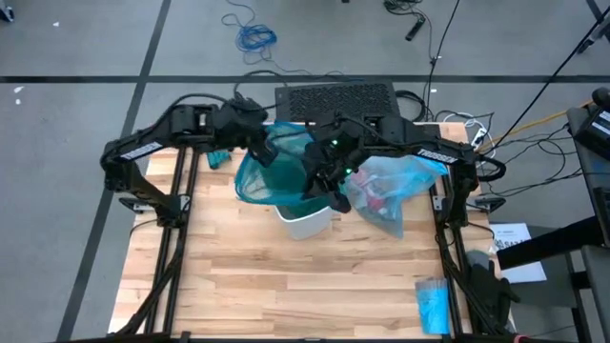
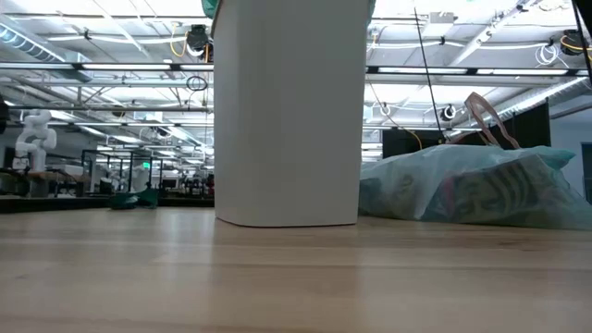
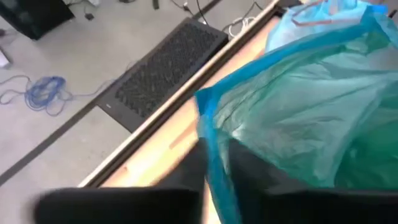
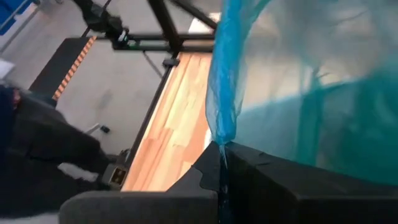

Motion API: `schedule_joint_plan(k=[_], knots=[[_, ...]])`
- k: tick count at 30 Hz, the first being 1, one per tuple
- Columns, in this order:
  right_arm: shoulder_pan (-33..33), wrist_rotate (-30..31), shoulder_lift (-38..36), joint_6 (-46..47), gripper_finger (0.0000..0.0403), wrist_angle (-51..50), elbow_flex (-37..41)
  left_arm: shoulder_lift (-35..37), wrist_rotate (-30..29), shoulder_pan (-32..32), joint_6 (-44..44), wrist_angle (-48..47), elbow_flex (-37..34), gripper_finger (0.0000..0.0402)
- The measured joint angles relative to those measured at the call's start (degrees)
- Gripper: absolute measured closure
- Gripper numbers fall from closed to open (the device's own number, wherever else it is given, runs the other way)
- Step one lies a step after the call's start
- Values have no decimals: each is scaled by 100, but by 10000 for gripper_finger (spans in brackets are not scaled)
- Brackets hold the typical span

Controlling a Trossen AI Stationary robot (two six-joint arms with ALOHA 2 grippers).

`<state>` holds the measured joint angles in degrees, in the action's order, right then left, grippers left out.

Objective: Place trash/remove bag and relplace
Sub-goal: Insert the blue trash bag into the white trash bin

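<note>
Between your two grippers, left [image 1: 259, 143] and right [image 1: 319, 181], the left closing and the right clamped on the rim of the teal bag [image 1: 272, 167], the white bin [image 1: 307, 221] sits just below, while the filled pale bag [image 1: 393, 186] lies beside the right one.

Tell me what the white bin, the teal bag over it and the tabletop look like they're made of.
White bin: probably plastic, smooth matte walls without seams. Teal bag: thin plastic film, translucent and crinkled, edge bunched. Tabletop: wood, pale glued strips with visible grain, light sheen in the low view.
</note>
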<state>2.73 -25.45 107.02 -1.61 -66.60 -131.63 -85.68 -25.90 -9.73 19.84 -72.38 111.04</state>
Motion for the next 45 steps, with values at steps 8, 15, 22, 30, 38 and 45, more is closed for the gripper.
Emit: schedule_joint_plan(k=[8, 15, 22, 30, 38, 45], knots=[[-109, -352, -86, -48, 403, -306, -4, 29, 148, -1, 37, -292, 1, 400], [-108, -430, -78, -121, 403, -605, -4, -5, 148, -1, 86, -102, -155, 400], [-113, -297, -28, -249, 403, -693, 217, -16, -89, 130, 238, 272, -967, 401], [-174, -339, -52, -169, 403, -381, 823, -4, -204, 130, 233, 421, -1129, 401], [-249, -465, -83, -227, 403, -246, 831, 34, -430, 27, 62, 102, -1131, 401], [-517, -229, 91, -152, 403, -43, 831, 34, -567, -197, -221, 108, -1131, 401]])
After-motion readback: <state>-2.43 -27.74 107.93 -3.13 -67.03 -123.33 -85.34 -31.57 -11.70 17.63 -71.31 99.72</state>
